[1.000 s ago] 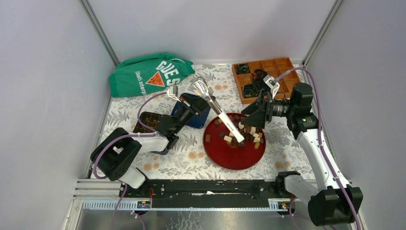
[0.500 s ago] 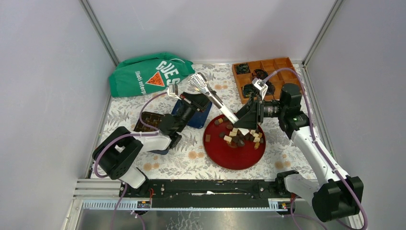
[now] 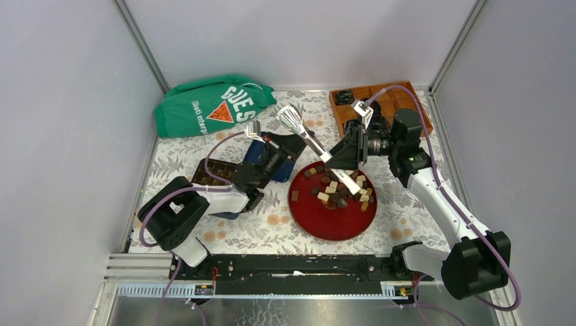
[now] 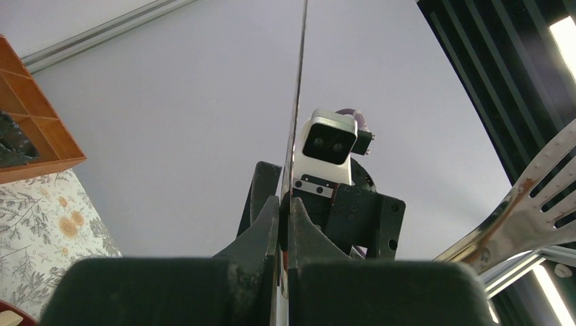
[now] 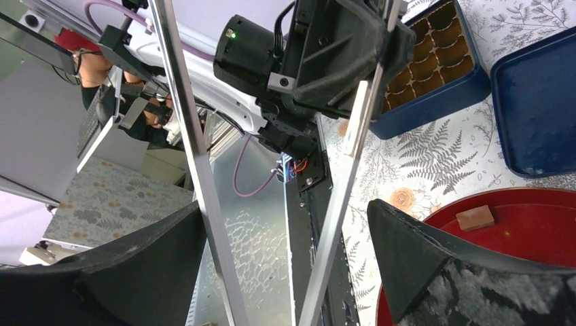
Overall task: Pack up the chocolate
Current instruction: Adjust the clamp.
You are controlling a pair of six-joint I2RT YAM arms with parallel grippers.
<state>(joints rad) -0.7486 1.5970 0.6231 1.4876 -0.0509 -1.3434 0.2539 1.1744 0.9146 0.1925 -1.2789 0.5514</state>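
Between right gripper (image 3: 337, 157) fingers, spread wide: tongs (image 3: 314, 145), now shifted toward left gripper (image 3: 280, 151), seemingly pinched shut on a thin metal edge. Beyond both, chocolate (image 3: 337, 191) unmoved on red plate (image 3: 325, 223); packing probably not yet begun.

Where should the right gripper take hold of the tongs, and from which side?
Mid-length on the tongs, from the right, one finger outside each flat arm. The open right gripper straddles both arms, so closing should squeeze them together. The left gripper is clamped on one arm.
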